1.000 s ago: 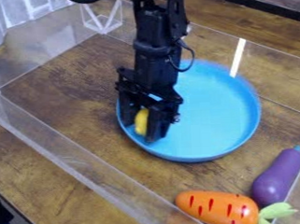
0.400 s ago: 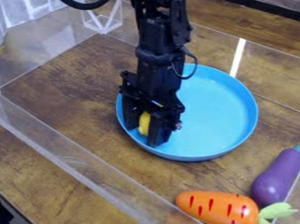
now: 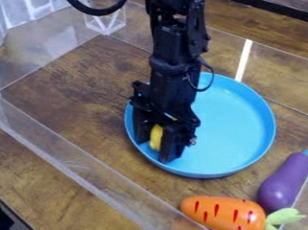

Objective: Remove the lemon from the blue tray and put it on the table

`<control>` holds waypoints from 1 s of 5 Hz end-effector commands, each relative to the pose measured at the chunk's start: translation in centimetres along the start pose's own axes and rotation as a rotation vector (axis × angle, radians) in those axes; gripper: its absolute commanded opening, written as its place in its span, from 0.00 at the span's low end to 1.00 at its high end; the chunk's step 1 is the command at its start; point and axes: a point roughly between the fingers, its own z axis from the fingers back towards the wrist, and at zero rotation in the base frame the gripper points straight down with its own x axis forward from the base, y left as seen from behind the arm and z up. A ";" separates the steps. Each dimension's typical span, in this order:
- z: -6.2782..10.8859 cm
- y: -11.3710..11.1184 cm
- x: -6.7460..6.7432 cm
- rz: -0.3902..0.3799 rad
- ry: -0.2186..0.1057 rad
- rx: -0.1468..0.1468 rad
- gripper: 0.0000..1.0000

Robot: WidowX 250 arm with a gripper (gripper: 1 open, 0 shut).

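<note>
Inside blue tray, small yellow lemon, clamped by end effector

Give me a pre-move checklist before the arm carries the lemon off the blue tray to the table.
1. Hand shut on the small yellow oval lemon: ok, lemon sits between its fingers.
2. Lemon lifted above the raised rim of the round blue plastic tray: not yet.
3. Bare dark wood-grain table on the tray's left for a drop spot: ok.
4. Orange toy carrot and purple toy eggplant away from that spot: ok.
5. Clear plastic wall apart from the arm: ok.
</note>
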 end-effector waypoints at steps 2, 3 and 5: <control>3.4 -2.4 -0.1 0.051 -0.056 0.013 0.00; 5.6 -1.9 -1.0 0.085 -0.049 0.031 0.00; 10.0 0.8 -2.3 0.260 -0.089 0.061 0.00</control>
